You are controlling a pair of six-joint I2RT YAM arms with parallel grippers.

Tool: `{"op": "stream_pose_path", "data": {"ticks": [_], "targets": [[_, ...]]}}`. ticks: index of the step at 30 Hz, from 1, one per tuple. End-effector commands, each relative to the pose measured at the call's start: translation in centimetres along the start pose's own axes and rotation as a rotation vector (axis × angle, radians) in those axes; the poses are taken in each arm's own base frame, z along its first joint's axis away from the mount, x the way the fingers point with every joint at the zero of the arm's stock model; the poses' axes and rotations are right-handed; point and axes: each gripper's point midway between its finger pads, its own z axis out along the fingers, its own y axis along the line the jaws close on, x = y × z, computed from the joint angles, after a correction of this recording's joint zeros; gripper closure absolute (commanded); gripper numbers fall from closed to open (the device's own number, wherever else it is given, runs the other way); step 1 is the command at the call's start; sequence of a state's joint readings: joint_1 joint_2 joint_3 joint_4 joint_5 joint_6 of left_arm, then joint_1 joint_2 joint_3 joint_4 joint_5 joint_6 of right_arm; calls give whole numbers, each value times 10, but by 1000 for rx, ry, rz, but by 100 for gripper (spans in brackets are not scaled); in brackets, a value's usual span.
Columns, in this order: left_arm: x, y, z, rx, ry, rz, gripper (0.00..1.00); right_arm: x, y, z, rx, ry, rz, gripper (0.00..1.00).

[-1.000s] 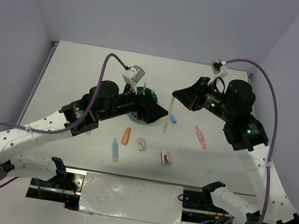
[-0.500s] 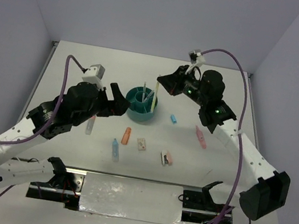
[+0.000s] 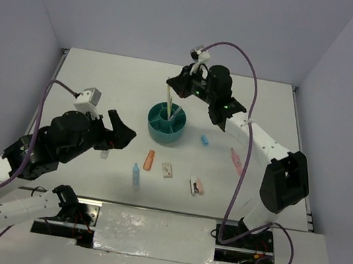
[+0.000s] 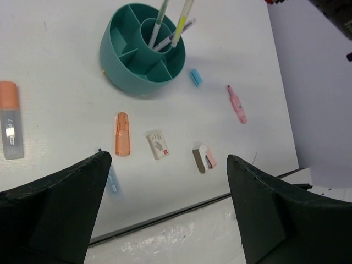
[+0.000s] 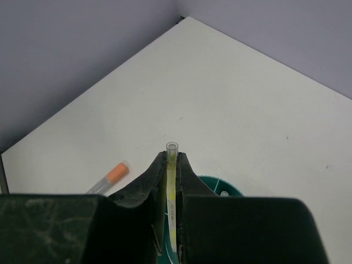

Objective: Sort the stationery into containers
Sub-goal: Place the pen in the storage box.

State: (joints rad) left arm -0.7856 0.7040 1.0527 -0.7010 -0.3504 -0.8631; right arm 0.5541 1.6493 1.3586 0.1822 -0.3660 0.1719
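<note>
The teal organiser bowl [image 3: 165, 124] stands mid-table and also shows in the left wrist view [image 4: 127, 63]. My right gripper [image 3: 171, 89] is shut on a yellow pen [image 3: 166, 105] and holds it upright, its lower end above the bowl's central cup [image 4: 180, 25] beside two thin pens [image 4: 158, 25]. The right wrist view shows the pen [image 5: 172, 187] pinched between the fingers, with the gripper [image 5: 171, 159] above the bowl's rim [image 5: 220, 184]. My left gripper [image 3: 120, 130] is open and empty, raised left of the bowl [image 4: 166, 159].
On the table near the bowl lie an orange marker [image 3: 149, 160], a light-blue marker [image 3: 135, 175], a white piece [image 3: 168, 170], a white-and-pink piece [image 3: 196, 187], a small blue piece [image 3: 205, 139], a pink marker [image 3: 236, 161] and an orange-capped clear marker [image 4: 10, 127].
My right gripper carried the yellow pen left, from right of the bowl to over its central cup. My left arm drew back from the bowl to the left and nearer.
</note>
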Motion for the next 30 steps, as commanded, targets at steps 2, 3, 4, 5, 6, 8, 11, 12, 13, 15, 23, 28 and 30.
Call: {"op": "stream_pose_path", "data": {"ticks": [2, 3, 4, 5, 6, 8, 11, 12, 13, 15, 23, 28, 30], "targets": [[5, -6, 5, 38, 24, 33, 1, -18, 5, 17, -50, -65, -106, 100], [7, -8, 6, 47, 30, 42, 1, -14, 2, 19, -48, -61, -106, 100], [6, -10, 7, 57, 26, 42, 1, -9, 0, 21, -45, -53, -103, 100], [4, -12, 7, 66, 20, 42, 1, -6, -2, 24, -43, -56, -101, 100], [5, -14, 7, 77, 22, 45, 1, 0, -3, 24, -43, -50, -98, 100], [1, -19, 6, 100, 7, 44, 1, 11, -6, 30, -52, -28, -91, 100], [-1, -24, 7, 124, 3, 61, 1, 21, -8, 34, -55, -11, -80, 98], [0, -24, 8, 123, 3, 70, 1, 27, -8, 35, -57, -11, -77, 98], [0, -23, 8, 118, 3, 74, 1, 28, -9, 35, -51, -12, -74, 97], [1, -23, 11, 121, 3, 78, 1, 33, -9, 35, -57, -6, -71, 94], [5, -21, 20, 111, 8, 89, 1, 47, 5, 17, -94, 7, -65, 74], [11, -16, 24, 89, 22, 82, 1, 26, 12, -1, -65, -32, -81, 62], [16, -10, 29, 61, 33, 80, 1, 14, 13, -8, -47, -46, -83, 25]]}}
